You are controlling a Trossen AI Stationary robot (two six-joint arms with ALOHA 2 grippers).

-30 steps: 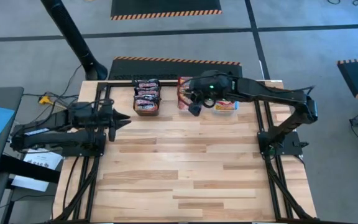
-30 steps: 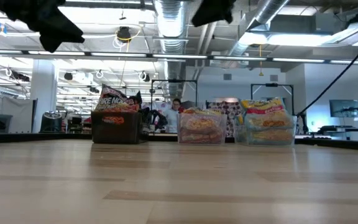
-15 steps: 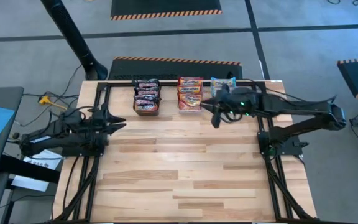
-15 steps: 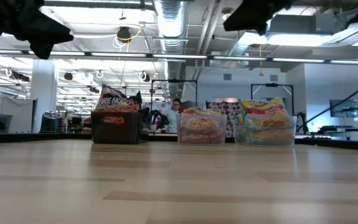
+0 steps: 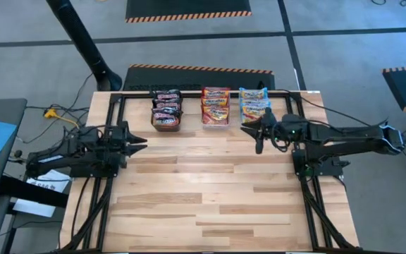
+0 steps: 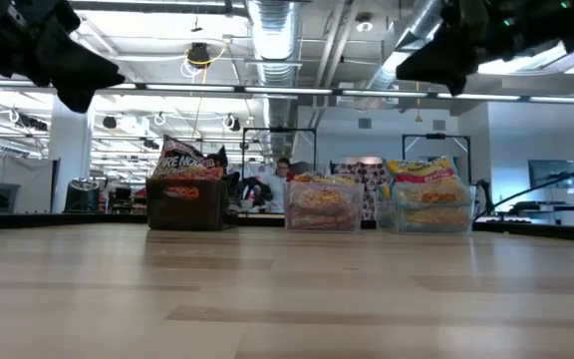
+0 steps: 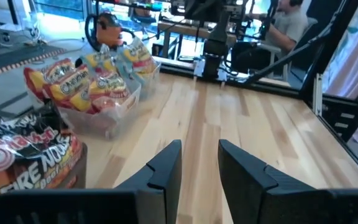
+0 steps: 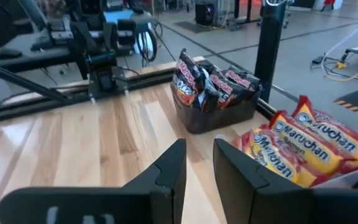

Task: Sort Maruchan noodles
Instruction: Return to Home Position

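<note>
With the Maruchan noodles (image 5: pixel 215 106) all in bins (image 6: pixel 182 217) along the table's (image 5: pixel 210 190) far edge, the right gripper (image 5: pixel 254 134) just before them and the left gripper (image 5: pixel 138 141) at the left edge, both empty with fingers seemingly slightly apart, should retreat level and clear of the bins.

Along table's (image 5: pixel 210 190) far edge, three bins (image 6: pixel 183 212), noodle packets (image 5: pixel 215 99) inside

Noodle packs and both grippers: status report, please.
Left gripper and right gripper slightly open, empty, above the table. Noodle packs all inside the bins. Nothing in the way.
</note>
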